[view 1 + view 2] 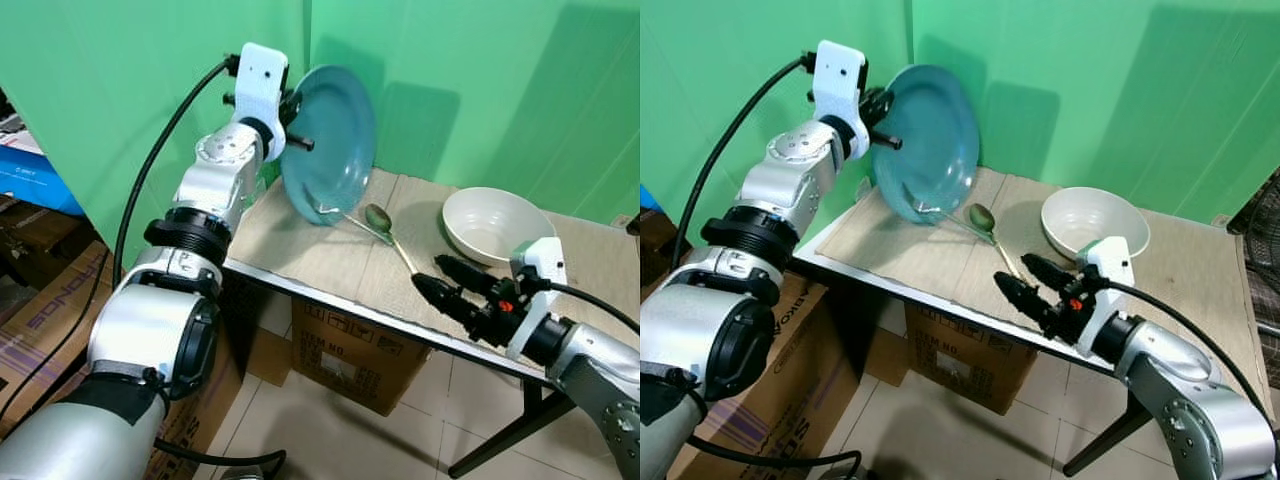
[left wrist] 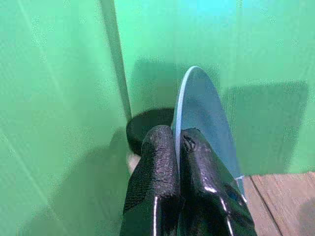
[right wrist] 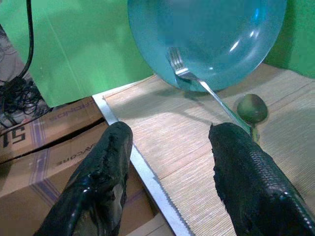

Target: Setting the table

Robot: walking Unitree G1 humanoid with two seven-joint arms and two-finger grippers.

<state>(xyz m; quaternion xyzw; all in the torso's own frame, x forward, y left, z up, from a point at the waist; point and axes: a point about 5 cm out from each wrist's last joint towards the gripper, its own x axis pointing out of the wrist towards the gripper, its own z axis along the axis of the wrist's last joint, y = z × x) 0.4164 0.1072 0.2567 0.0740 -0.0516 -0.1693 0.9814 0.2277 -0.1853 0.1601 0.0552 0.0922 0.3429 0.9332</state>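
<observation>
Table with woven mat, left gripper pinching the far-left rim of a teal plate held tilted on edge, white bowl far right, right gripper spread empty near edge, fork and spoon between.

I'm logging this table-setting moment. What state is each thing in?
Plate: held on edge, tilted, lower rim near the mat.
Fork: tines resting against the plate.
Spoon: lying on the mat.
Bowl: upright, nothing seen in it.
Left gripper: shut on plate rim.
Right gripper: open, holding nothing.
</observation>
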